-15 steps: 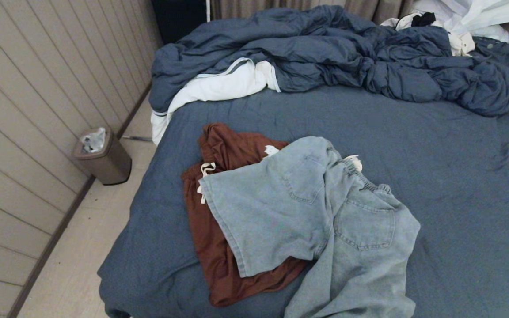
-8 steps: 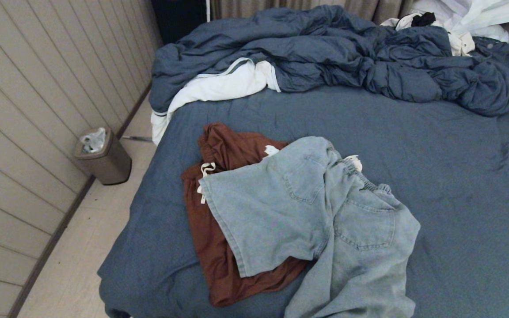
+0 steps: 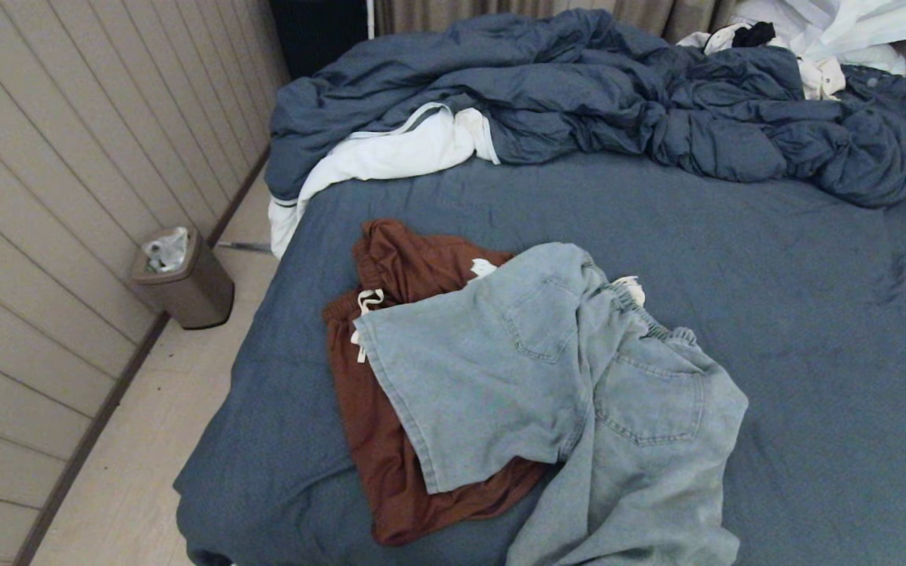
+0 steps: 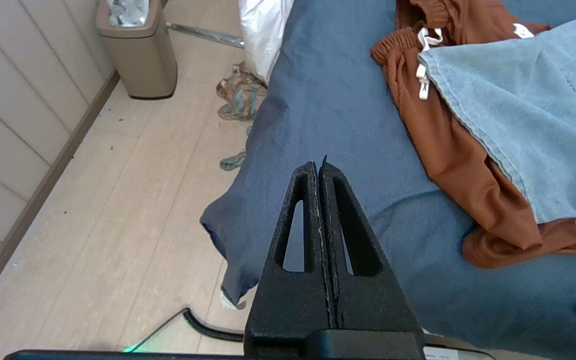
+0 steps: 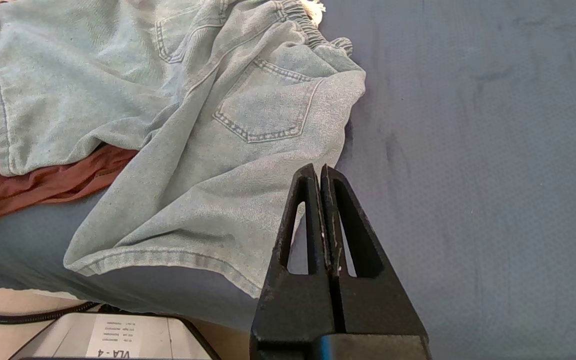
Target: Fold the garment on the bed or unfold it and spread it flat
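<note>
Light blue denim shorts (image 3: 555,393) lie crumpled, back pockets up, near the front of the bed (image 3: 775,259), partly over a rust-brown garment (image 3: 390,275) with white drawstrings. The shorts (image 5: 183,125) and the brown garment (image 4: 448,145) also show in the wrist views. My left gripper (image 4: 318,167) is shut and empty, held above the bed's front left corner, apart from the clothes. Over the sheet beside the shorts' near leg, my right gripper (image 5: 319,170) is shut and empty. Neither gripper shows in the head view.
A bunched blue duvet (image 3: 579,94) with white lining fills the far side of the bed, with white clothes (image 3: 830,31) behind it. A bin (image 3: 182,279) stands on the floor by the panelled wall on the left. A rag (image 4: 240,95) lies on the floor.
</note>
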